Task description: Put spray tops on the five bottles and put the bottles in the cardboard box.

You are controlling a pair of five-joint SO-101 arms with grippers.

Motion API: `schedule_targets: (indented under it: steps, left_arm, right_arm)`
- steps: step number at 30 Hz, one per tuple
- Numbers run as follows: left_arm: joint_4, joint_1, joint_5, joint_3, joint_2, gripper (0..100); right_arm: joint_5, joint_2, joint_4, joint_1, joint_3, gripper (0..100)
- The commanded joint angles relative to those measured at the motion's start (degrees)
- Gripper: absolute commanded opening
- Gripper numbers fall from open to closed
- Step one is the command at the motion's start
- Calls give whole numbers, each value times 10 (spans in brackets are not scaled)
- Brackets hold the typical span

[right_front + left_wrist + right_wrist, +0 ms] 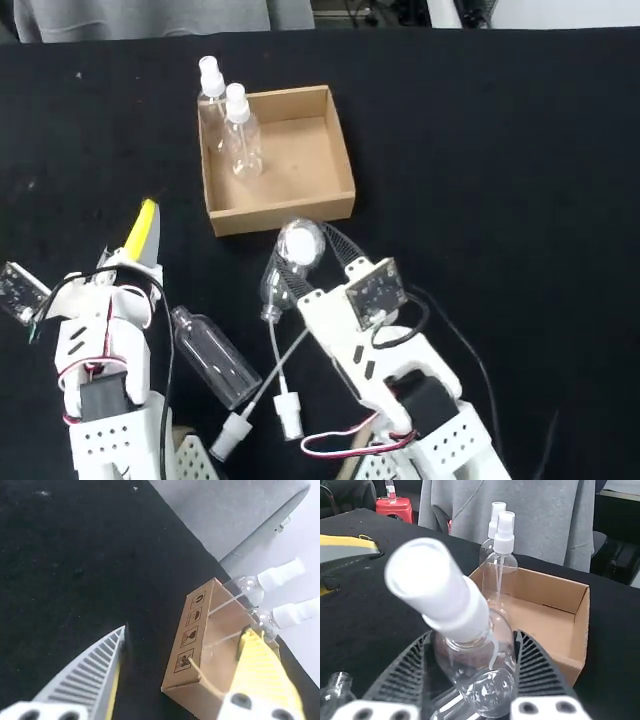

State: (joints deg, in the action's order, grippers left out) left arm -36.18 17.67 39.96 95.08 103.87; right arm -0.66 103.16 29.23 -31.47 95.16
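**High view.** A cardboard box [335,150] sits on the black table [500,150]. Two capped bottles stand in its far-left corner, a rear bottle [212,90] and a front bottle [241,135]. Nearer the arms, an uncapped bottle [213,355] lies on the table between them. One loose spray top [232,435] and a second spray top [289,415] lie just beside its base, tubes attached. The right gripper [297,262] is just short of the box's near wall, grasping a held bottle [298,245] that carries a spray top. The left gripper [128,245] is over the table, off the box's near-left corner and apart from it.

**Left wrist view.** The left gripper is released, with its fingers spread wide and nothing between them. A box corner and the two standing bottles lie beyond.

**Right wrist view.** The fingers press both sides of the held bottle's body, and the bottle is tilted. The open box lies beyond it.
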Motion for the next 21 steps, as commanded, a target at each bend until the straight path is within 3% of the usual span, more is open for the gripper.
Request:
schedule_targets:
  steps: [1,9,16,21]
  left_arm:
    - [-3,3,2,-7,6,331]
    - [2,-2,3,3,6,326]
    - [56,4,-1,15,6,113]
    - [70,4,-1,23,6,102]
  right_arm:
    - [-4,56,1,19,-64,75]
    - [-4,51,1,40,-125,75]
    - [-7,50,1,38,-201,75]
    - [-8,3,0,38,-259,75]
